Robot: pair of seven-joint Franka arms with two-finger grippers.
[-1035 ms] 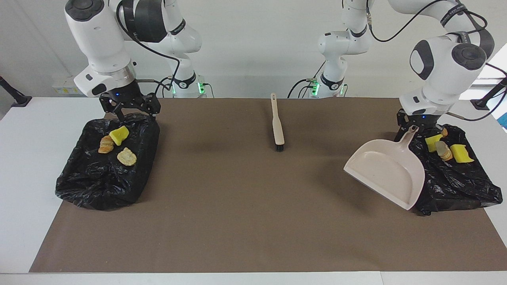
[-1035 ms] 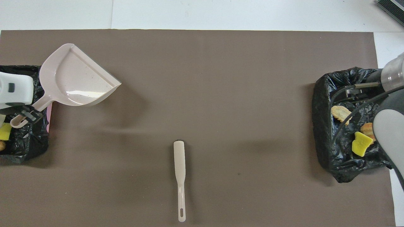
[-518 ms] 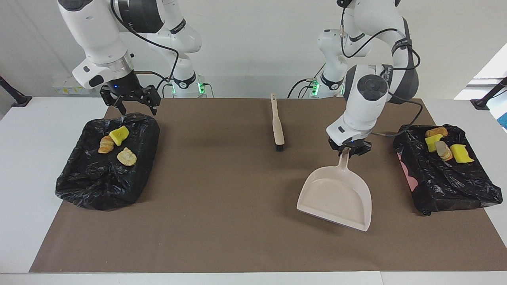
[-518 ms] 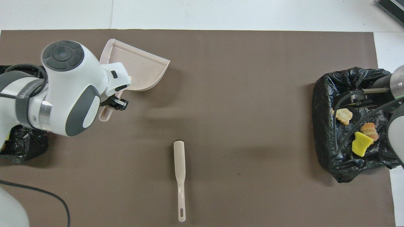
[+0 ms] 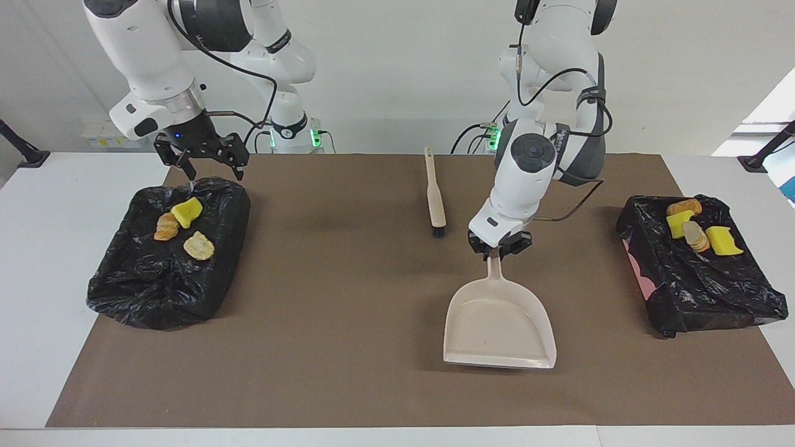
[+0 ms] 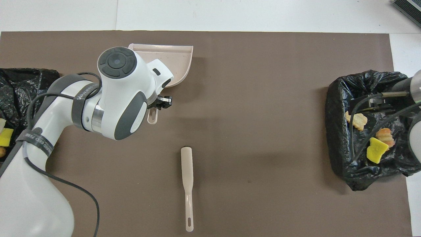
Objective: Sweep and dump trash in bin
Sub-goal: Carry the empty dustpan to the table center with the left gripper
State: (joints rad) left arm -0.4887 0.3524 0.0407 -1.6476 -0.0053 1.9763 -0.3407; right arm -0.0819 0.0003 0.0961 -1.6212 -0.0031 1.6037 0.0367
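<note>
Item, as we read it: dustpan [image 5: 499, 323] empty, handle clamped in our left gripper [image 5: 499, 247], mouth away from brush [image 5: 434, 195]; right gripper [image 5: 200, 162] spread, empty, above bin [image 5: 143, 279].

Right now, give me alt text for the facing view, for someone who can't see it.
The left end effector grips the handle of an empty dustpan above the brown mat. The right end effector hangs open over a black-bagged bin; scraps fill both bins, a brush lying between.

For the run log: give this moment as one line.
left gripper: shut on dustpan handle, over mat | right gripper: open, above bin | brush: on mat | trash: in bins
</note>
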